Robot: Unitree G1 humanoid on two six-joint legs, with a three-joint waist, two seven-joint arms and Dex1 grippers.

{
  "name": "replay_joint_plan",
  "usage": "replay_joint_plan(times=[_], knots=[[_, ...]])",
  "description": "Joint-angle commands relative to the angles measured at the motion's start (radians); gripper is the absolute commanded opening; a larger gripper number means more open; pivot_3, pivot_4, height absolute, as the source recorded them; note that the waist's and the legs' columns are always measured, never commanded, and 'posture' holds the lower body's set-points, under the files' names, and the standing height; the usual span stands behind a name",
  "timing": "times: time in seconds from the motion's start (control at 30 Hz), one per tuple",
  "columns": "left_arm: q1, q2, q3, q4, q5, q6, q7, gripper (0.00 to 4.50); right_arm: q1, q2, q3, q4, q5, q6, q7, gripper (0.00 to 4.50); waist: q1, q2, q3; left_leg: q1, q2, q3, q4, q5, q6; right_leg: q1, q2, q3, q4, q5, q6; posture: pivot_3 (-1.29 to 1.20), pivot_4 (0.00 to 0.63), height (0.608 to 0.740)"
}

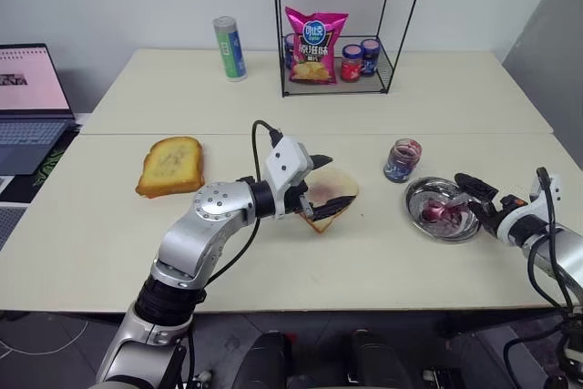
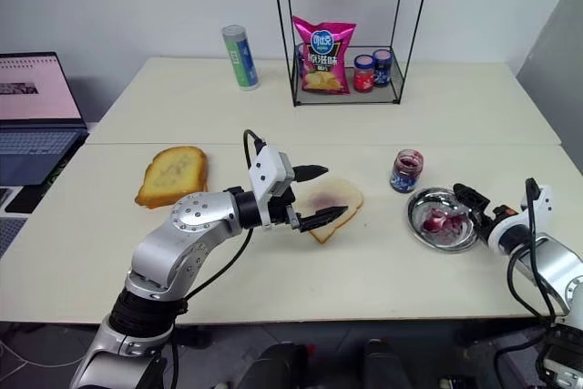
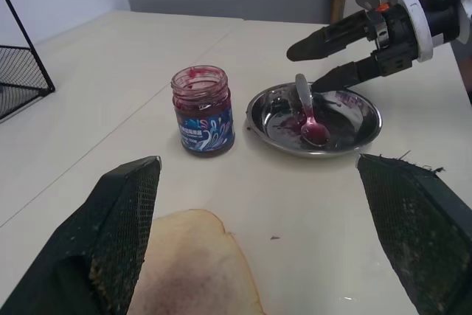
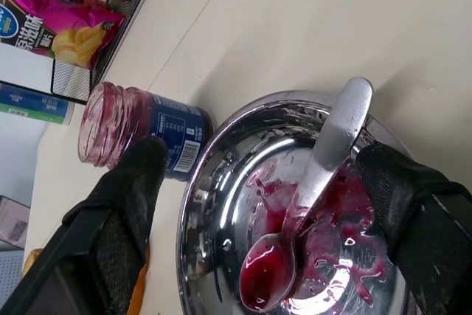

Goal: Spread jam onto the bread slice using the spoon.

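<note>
The pale bread slice [image 1: 339,187] lies mid-table with a faint purple smear of jam [image 2: 321,199] on it. My left gripper [image 1: 340,180] hovers open high above the table. At the right, the silver spoon [image 4: 324,160] rests in the round steel dish [image 4: 199,204]. Its bowl is full of glossy purple-red jam [image 4: 267,274] and its handle leans on the rim. My right gripper [image 4: 264,151] is open at the dish's edge. The spoon handle sits between its fingers, not clamped.
An open jam jar [image 1: 402,159] stands just left of the dish. A toasted slice [image 1: 170,165] lies at the left. At the back, a wire rack [image 1: 394,68] holds a chips bag [image 1: 315,46] and small jars [image 1: 360,59]. Beside it stands a canister [image 1: 230,47]. A laptop [image 1: 32,102] sits far left.
</note>
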State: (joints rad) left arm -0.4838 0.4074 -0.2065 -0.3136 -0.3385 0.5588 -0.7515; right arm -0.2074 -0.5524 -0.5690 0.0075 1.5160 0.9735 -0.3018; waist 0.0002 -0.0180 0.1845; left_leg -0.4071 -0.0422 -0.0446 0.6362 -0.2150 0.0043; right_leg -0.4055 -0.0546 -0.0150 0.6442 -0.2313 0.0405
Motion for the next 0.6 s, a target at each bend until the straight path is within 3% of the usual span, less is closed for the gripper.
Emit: replay_joint_plan(times=[0.03,0.6], knots=[[-0.007,-0.001,0.018,-0.043,-0.006,-0.018,0.009,4.43,-0.022,0.005,-0.009,-0.002,0.018,-0.011,-0.013,4.50,0.000,0.000,0.000,0.000,0.000,0.000,0.000,0.000,0.000,0.000,0.000,0.000,0.000,0.000,0.000,0.00,0.150,0.740],[-0.004,0.003,0.024,-0.052,-0.009,-0.014,0.023,4.43,-0.050,0.033,0.020,0.033,-0.028,-0.018,-0.007,4.50,0.000,0.000,0.000,0.000,0.000,0.000,0.000,0.000,0.000,0.000,0.000,0.000,0.000,0.000,0.000,0.00,0.150,0.740]])
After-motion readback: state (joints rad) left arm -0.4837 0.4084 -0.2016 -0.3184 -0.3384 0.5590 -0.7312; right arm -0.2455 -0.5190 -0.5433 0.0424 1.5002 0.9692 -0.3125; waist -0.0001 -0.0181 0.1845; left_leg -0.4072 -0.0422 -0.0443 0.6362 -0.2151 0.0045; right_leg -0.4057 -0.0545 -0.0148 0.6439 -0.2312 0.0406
